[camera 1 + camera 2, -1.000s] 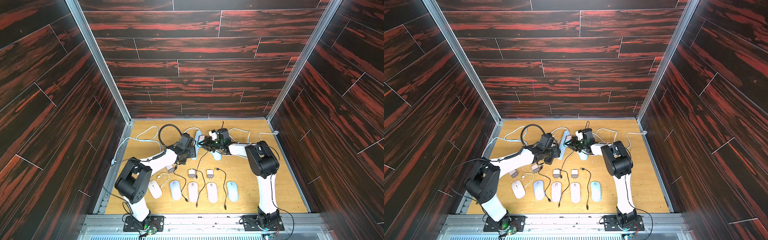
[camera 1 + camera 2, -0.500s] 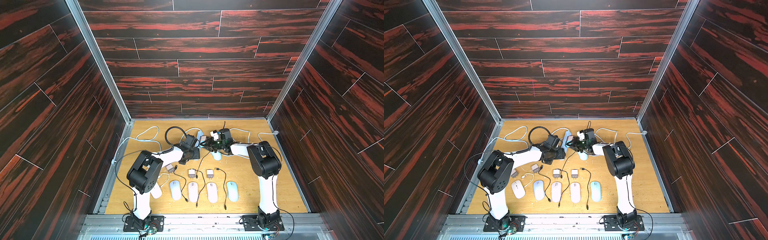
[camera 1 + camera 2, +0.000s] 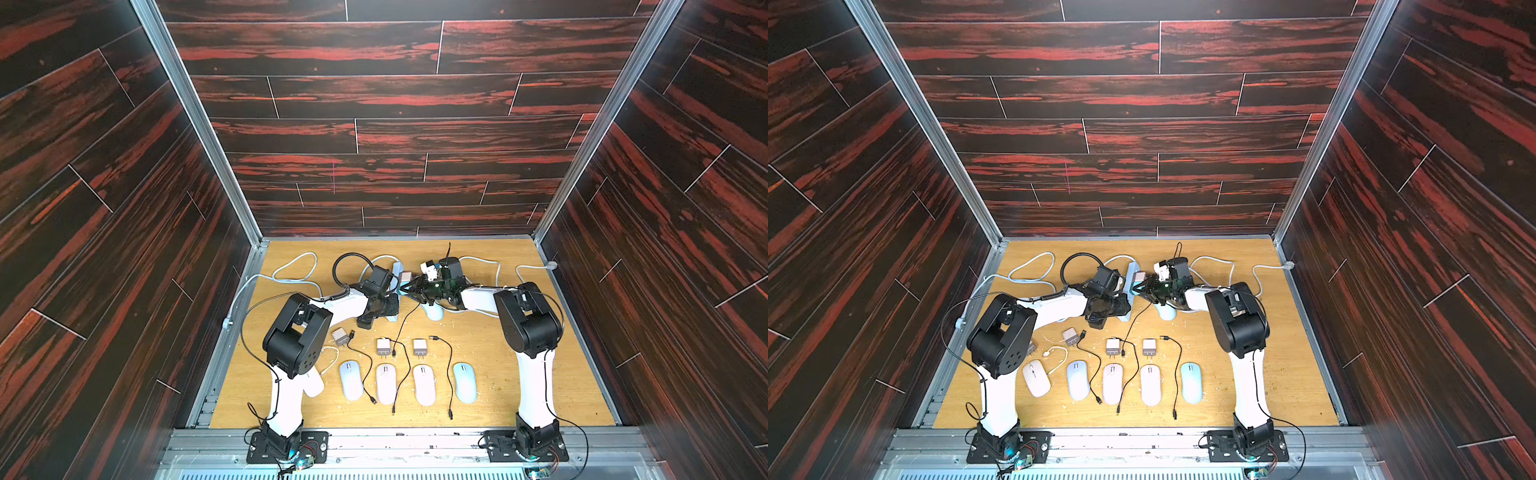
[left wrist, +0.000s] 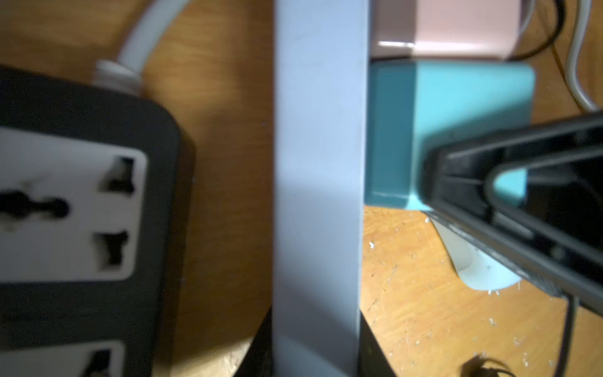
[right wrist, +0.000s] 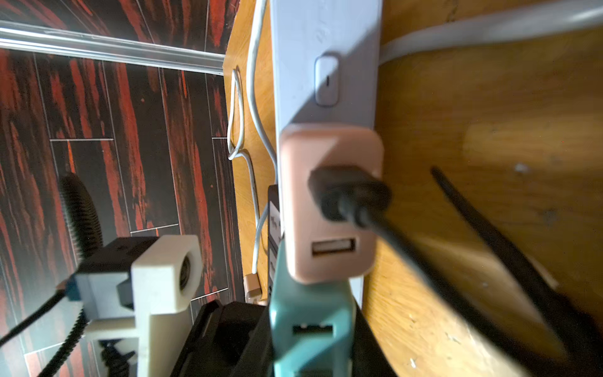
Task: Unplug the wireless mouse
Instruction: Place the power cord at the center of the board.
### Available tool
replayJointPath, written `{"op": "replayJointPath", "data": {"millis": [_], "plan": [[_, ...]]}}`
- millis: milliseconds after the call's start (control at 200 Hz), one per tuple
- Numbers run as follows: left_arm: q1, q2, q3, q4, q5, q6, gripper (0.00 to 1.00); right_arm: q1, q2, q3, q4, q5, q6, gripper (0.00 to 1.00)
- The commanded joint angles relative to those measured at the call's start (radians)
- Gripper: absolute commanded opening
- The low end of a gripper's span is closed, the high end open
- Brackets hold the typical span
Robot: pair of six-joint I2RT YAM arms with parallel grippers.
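Observation:
A pale grey power strip point(image 4: 316, 163) lies on the wooden floor point(image 3: 519, 365), with a pink charger point(image 5: 329, 228) and a teal charger point(image 5: 310, 326) plugged into it side by side. My left gripper point(image 4: 315, 352) is shut on the strip, one jaw against each long side. My right gripper point(image 5: 310, 352) is shut on the teal charger, whose USB port shows empty. A black cable point(image 5: 352, 196) is plugged into the pink charger. A light blue wireless mouse point(image 3: 432, 312) lies under my right wrist beside the strip. In both top views the two grippers point(image 3: 384, 305) point(image 3: 1144, 289) meet at the strip.
A black power strip point(image 4: 81, 196) lies right beside the grey one. Near the front stand a row of several mice point(image 3: 386, 384), loose chargers point(image 3: 383, 346) and black cables point(image 3: 449, 374). White cords point(image 3: 295, 270) loop along the back.
My left arm has swung in toward the middle and its gripper has closed onto the grey power strip. The right arm and its hold on the teal charger have not changed.

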Motion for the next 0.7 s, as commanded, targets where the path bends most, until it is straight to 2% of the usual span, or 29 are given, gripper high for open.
{"op": "replayJointPath", "data": {"millis": [0,150,381,696], "plan": [[0.036,0.002,-0.013,0.022,-0.033,-0.039,0.15,-0.009,-0.051,-0.051,0.037,-0.010,0.007,0.05],[0.050,-0.001,-0.045,0.052,-0.030,-0.069,0.00,-0.017,-0.080,-0.100,0.124,-0.016,0.035,0.03],[0.070,-0.006,-0.064,0.063,-0.032,-0.091,0.00,-0.033,-0.128,-0.143,0.121,0.028,0.030,0.00],[0.088,0.000,-0.072,0.061,-0.041,-0.112,0.00,-0.033,-0.177,-0.154,-0.034,0.129,-0.058,0.00]]}}
